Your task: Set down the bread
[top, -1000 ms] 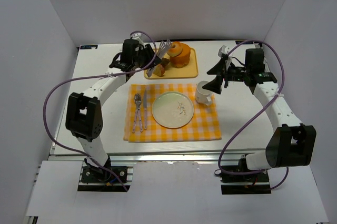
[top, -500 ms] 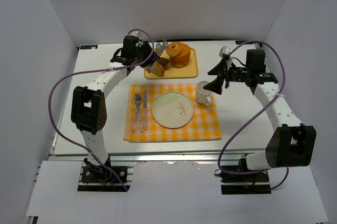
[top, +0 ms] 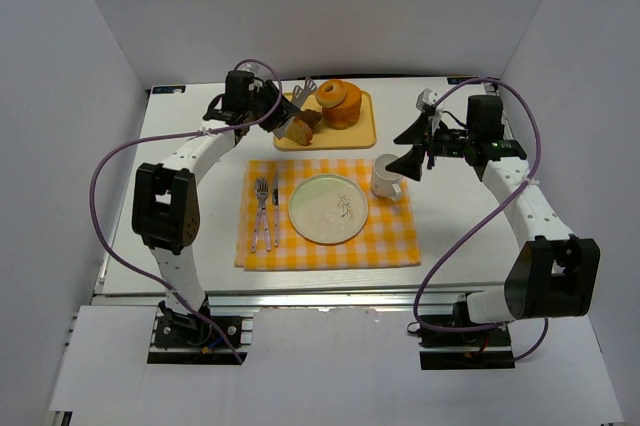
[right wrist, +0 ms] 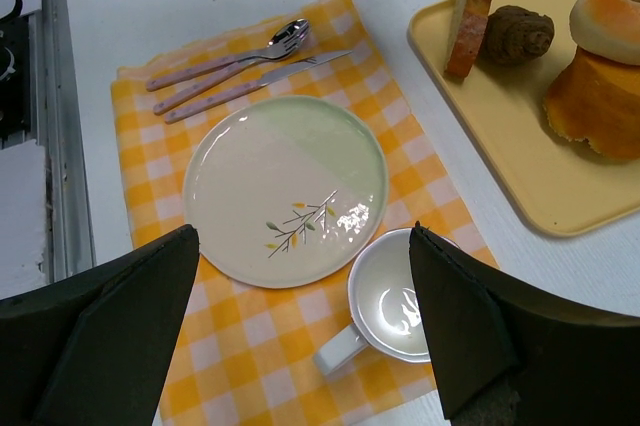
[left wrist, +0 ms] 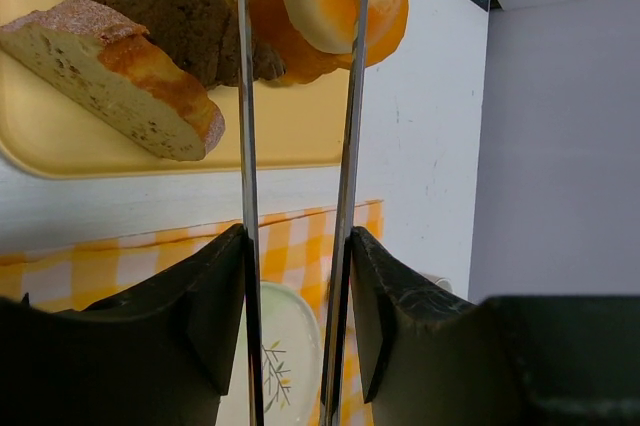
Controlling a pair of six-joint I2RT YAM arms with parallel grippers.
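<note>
White-walled bench (top: pixel 215 236) laid for a meal, the bread on the far tray.
Across the middle lies a yellow checked cloth (top: pixel 390 236), with a yellow tray (top: pixel 345 138) at 12 o'clock from it and a plate (top: pixel 327 208) at its centre. The right hand (right wrist: pixel 302 246) hangs near the mug (top: pixel 386 176) at 2 o'clock of the plate, spread wide and empty. The left hand (left wrist: pixel 297 266), at 9 o'clock of the tray, is clamped partway on metal tongs (left wrist: pixel 245 146). An orange cylinder (top: pixel 340 114) stands at the tray's 3 o'clock end with the bread (top: pixel 335 94), a ring bun, on top. The tong blades reach the bun, but I cannot tell whether they touch it.
</note>
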